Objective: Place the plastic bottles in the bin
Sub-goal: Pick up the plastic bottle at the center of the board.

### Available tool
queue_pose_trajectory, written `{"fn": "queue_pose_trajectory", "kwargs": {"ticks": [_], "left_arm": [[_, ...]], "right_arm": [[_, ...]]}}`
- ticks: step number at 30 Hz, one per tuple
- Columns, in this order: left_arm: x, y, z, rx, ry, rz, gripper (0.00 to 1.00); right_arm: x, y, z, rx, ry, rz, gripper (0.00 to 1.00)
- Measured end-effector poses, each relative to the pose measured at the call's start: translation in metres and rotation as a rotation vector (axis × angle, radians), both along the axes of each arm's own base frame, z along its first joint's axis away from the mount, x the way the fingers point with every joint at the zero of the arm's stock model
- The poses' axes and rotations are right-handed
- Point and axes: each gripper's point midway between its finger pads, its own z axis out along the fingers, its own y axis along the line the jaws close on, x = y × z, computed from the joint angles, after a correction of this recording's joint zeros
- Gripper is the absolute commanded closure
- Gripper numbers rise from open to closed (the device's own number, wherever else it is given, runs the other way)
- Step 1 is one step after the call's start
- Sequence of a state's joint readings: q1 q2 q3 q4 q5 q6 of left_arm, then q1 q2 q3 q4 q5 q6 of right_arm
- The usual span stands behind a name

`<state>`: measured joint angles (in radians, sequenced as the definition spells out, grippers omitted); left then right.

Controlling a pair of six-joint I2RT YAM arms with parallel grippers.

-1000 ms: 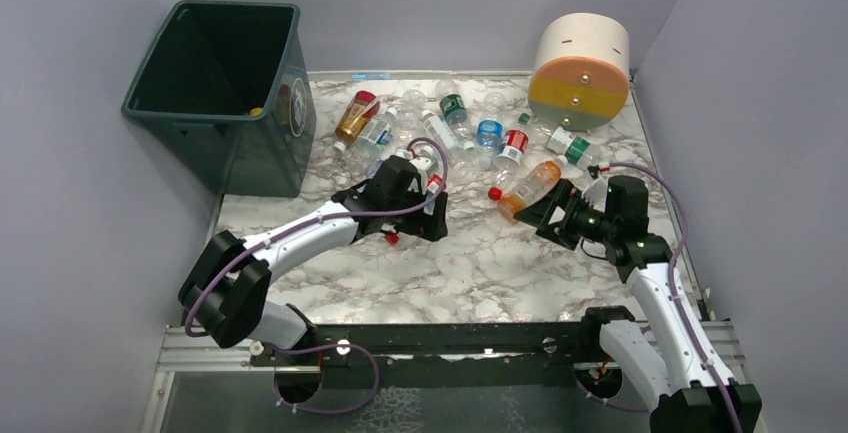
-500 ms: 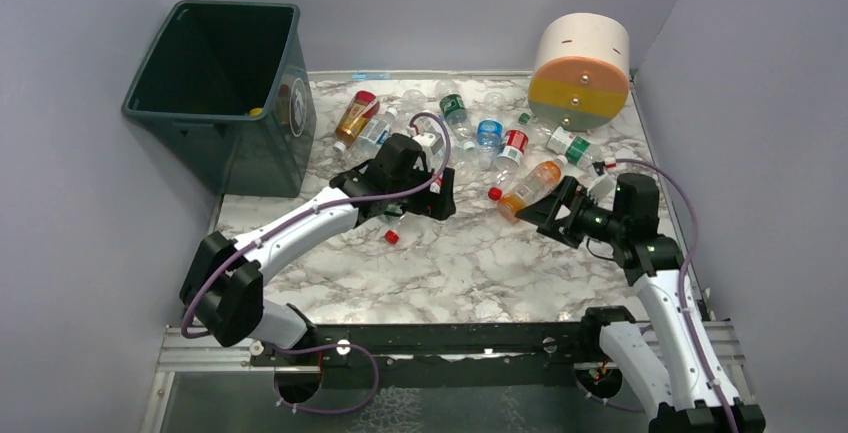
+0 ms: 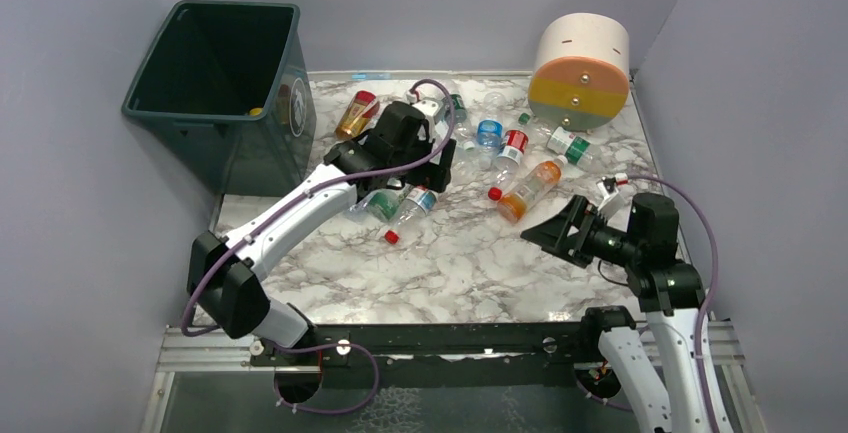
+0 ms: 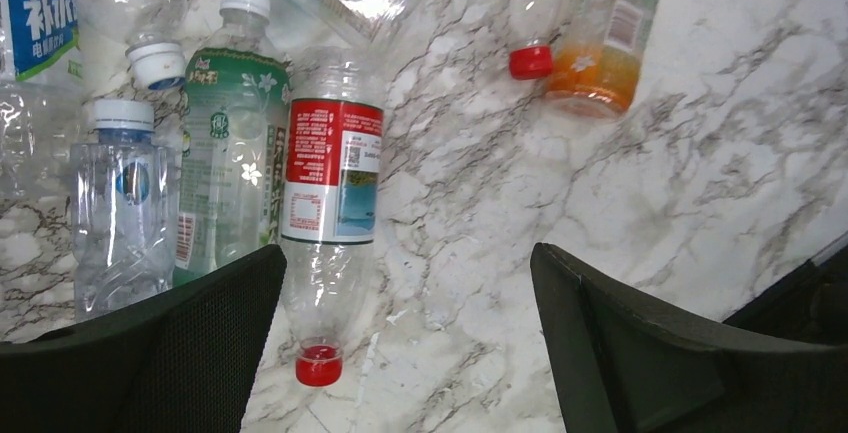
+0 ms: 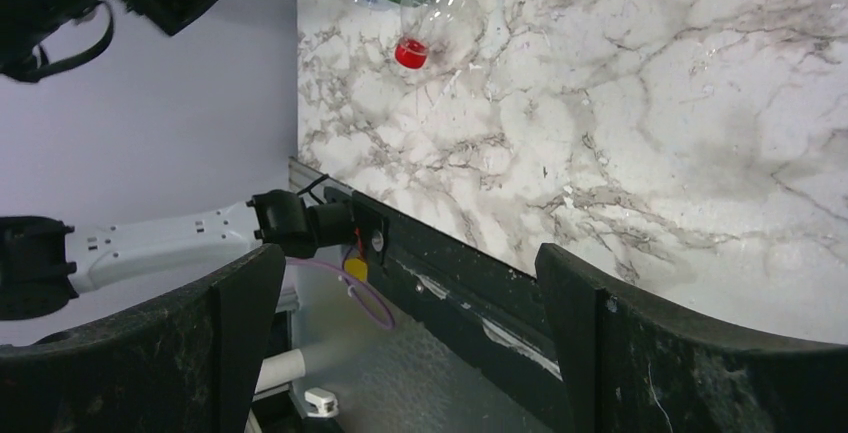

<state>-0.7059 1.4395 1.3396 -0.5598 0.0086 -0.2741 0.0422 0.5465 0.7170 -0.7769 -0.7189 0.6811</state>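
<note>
Marble tabletop is strewn with bottles (image 3: 528, 189) right of the bin (image 3: 262, 148); left gripper (image 4: 405, 343) and right gripper (image 5: 410, 333) are spread empty, and the red-labelled bottle (image 4: 333, 183) seen below the left one, judged light, slick and crushable, is best pinched mid-body.

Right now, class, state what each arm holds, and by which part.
Nothing is held: left fingers stand open above the plastic bottles, right fingers open over the table.

The left arm (image 3: 300, 208) hides several plastic bottles (image 3: 400, 201) mid-frame; an orange bottle (image 4: 600, 53) runs off the top edge.
</note>
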Motion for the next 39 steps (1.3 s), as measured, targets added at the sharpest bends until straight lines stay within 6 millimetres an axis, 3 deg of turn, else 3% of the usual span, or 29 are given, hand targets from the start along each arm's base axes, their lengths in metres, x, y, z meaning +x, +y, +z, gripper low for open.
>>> {"fn": "queue_pose_trajectory", "kwargs": {"ticks": [8,14,17,39], "left_arm": [[0.006,0.008,-0.06,0.165,0.105,-0.009,0.01],[0.011,0.013,-0.073,0.221,0.104,-0.013,0.01],[0.013,0.013,-0.084,0.246,0.114,-0.018,0.01],[0.021,0.012,-0.149,0.331,0.192,-0.017,0.01]], "right_arm": [[-0.019,-0.001,-0.009,-0.018,0.02,0.022,0.0],[-0.021,0.0,-0.042,-0.033,0.123,0.059,0.01],[-0.019,-0.001,-0.047,-0.051,0.139,0.07,0.01],[-0.02,-0.003,-0.049,-0.075,0.106,0.068,0.01]]}}
